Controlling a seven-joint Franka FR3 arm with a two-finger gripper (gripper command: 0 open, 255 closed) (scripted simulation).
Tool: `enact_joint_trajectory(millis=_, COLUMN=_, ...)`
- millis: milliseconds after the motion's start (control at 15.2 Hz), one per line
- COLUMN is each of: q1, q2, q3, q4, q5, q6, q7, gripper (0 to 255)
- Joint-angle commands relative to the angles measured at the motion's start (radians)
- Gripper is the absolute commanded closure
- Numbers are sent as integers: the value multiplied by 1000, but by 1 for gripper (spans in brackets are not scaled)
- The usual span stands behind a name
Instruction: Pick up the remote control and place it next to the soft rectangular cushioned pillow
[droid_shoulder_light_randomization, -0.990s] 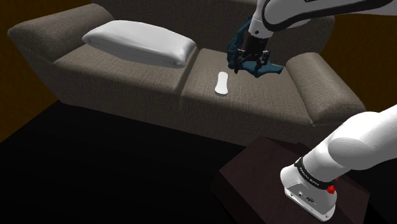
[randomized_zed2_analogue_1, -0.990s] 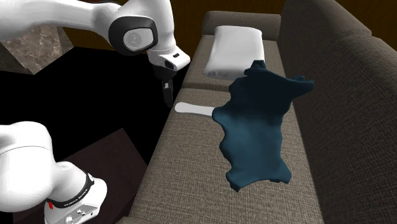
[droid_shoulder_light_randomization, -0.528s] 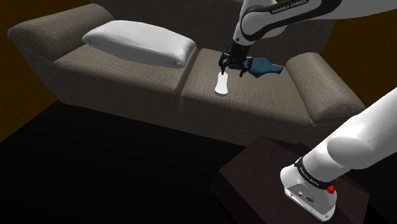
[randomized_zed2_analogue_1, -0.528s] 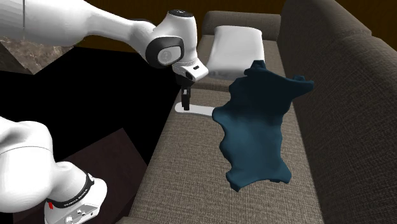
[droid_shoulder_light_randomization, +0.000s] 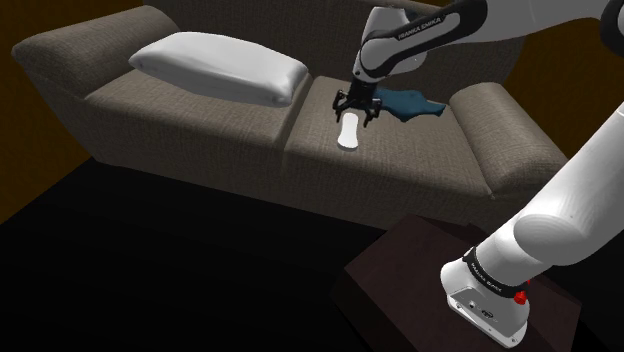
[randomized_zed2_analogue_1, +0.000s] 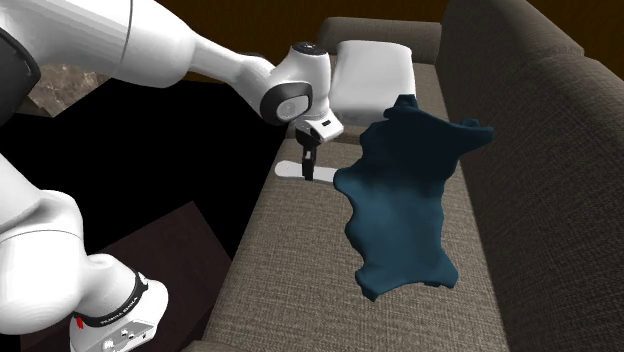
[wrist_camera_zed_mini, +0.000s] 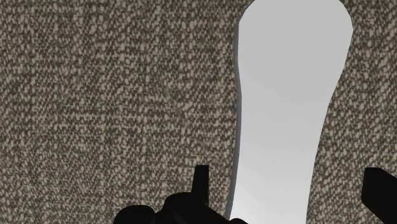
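- Your white arm (droid_shoulder_light_randomization: 560, 205) rises from its dark box stand (droid_shoulder_light_randomization: 400, 275), passes beyond the right edge of the shoulder view, and returns with the forearm running towards that view's left.
- The wrist is bent so the hand points steeply down at the seat of the brown-grey woven fabric sofa (droid_shoulder_light_randomization: 200, 130). In the second exterior view the rounded wrist joint sits above the hand.
- Your jaws are open. In the wrist view the two black fingers (wrist_camera_zed_mini: 201, 181) stand well apart and neither touches anything.
- The slim, flat white remote control (wrist_camera_zed_mini: 286, 108) lies on the sofa seat, in the gap between your jaws. It reaches away from them lengthwise and is not gripped.
- In the shoulder view the jaws hang low over the far end of the remote control (droid_shoulder_light_randomization: 348, 133). In the second exterior view they cover part of its length (randomized_zed2_analogue_1: 286, 170).
- The soft white rectangular pillow (droid_shoulder_light_randomization: 222, 64) lies well apart from the jaws, on the neighbouring seat cushion towards the shoulder view's left.
- A crumpled dark teal cloth (randomized_zed2_analogue_1: 405, 200) lies just beside the jaws, on the side nearer the sofa's backrest. In the second exterior view its edge overlaps one end of the remote control.
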Motion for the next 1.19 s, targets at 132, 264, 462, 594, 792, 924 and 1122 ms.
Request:
enact_joint_trajectory(millis=132, q1=0, q2=33, q3=0, q4=-22, q5=-2, q6=56, q7=2, gripper=0)
enact_joint_trajectory(millis=264, q1=0, q2=33, q3=0, q4=-22, q5=-2, q6=56, q7=2, gripper=0)
enact_joint_trajectory(millis=462, q1=0, q2=33, q3=0, q4=-22, q5=-2, q6=56, q7=2, gripper=0)
enact_joint_trajectory(millis=594, q1=0, q2=33, q3=0, q4=-22, q5=-2, q6=56, q7=2, gripper=0)
enact_joint_trajectory(millis=792, q1=0, q2=33, q3=0, q4=-22, q5=-2, q6=56, q7=2, gripper=255)
enact_joint_trajectory(millis=924, q1=0, q2=33, q3=0, q4=-22, q5=-2, q6=56, q7=2, gripper=255)
enact_joint_trajectory(millis=1122, q1=0, q2=33, q3=0, q4=-22, q5=-2, q6=56, q7=2, gripper=255)
